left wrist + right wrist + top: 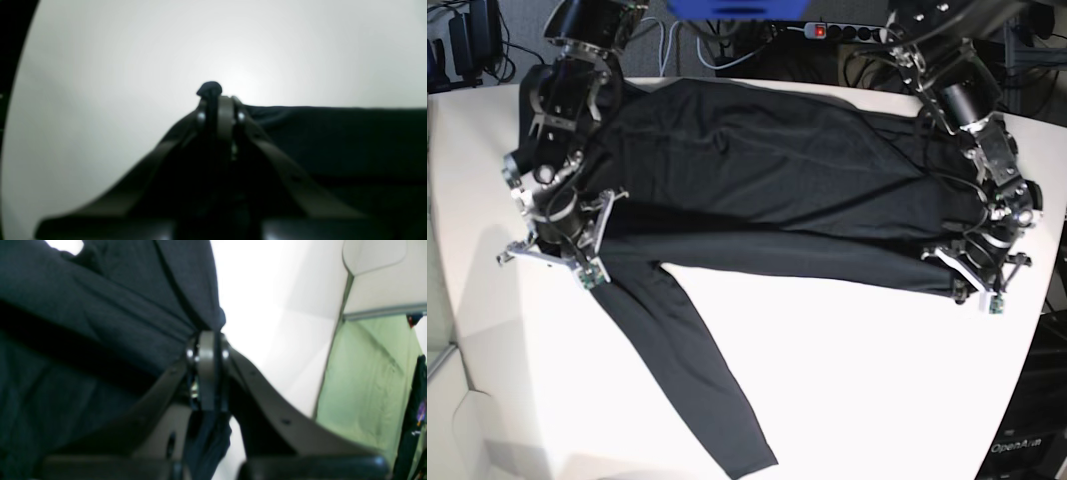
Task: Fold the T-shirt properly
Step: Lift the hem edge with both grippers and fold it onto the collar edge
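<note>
Across the upper half of the base view, the T-shirt is spread over the white table, its black fabric folded over along a lengthwise crease, while one long sleeve is trailed diagonally toward the bottom centre. At the left edge of that view, the right gripper is seen clamped on the shirt's edge; in the right wrist view, dark cloth is pinched between its closed jaws (a small tuft is pushed out past the tips). At the right edge, the left gripper is likewise closed on the hem, with a nub of fabric caught between its fingertips.
</note>
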{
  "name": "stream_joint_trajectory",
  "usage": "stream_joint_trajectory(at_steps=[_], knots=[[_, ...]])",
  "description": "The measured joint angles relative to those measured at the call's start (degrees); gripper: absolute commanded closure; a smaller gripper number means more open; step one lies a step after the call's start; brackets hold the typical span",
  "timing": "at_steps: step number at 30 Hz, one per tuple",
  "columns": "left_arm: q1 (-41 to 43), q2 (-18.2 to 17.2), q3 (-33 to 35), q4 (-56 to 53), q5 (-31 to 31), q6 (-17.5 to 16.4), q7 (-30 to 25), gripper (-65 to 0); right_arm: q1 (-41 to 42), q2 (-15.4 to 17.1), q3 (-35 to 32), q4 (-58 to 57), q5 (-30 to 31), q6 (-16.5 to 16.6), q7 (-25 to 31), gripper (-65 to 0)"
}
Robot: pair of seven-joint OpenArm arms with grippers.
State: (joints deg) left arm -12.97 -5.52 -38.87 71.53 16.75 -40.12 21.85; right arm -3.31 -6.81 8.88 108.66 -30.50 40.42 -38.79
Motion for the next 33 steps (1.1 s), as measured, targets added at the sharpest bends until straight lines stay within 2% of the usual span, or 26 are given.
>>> stream_joint_trajectory(at_steps=[12, 18, 22, 27, 31, 33], knots=[[2.0, 0.4, -9.3, 3.9, -0.1, -0.3, 4.2, -1.9, -6.9, 0.1, 0.4, 3.2, 0.1, 0.0, 0.8, -0.6], [6.2, 0.6, -10.1, 6.2, 0.0, -0.3, 4.6, -1.9, -11.0, 0.0, 0.4, 3.5, 0.5, 0.0, 1.3, -0.6], [7.8, 1.0, -10.0, 9.0, -0.2, -0.3, 4.2, -1.9, -14.3, 0.0, 1.8, 4.2, 0.6, 0.0, 7.3, -0.6], [9.5, 1.9, -9.9, 10.7, -0.2, -0.5, 4.6, -1.9, -18.3, -0.1, 4.6, 4.2, 0.5, 0.0, 11.5, -0.6], [11.2, 2.5, -10.0, 13.6, -0.2, -0.5, 8.1, -1.9, -20.0, -0.2, 6.9, 4.2, 0.9, 0.0, 15.8, -0.6], [11.9, 2.5, -9.9, 14.9, -0.2, -0.4, 8.6, -1.9, -21.4, -0.4, 8.4, 4.2, 3.6, 0.0, 17.0, -0.6]])
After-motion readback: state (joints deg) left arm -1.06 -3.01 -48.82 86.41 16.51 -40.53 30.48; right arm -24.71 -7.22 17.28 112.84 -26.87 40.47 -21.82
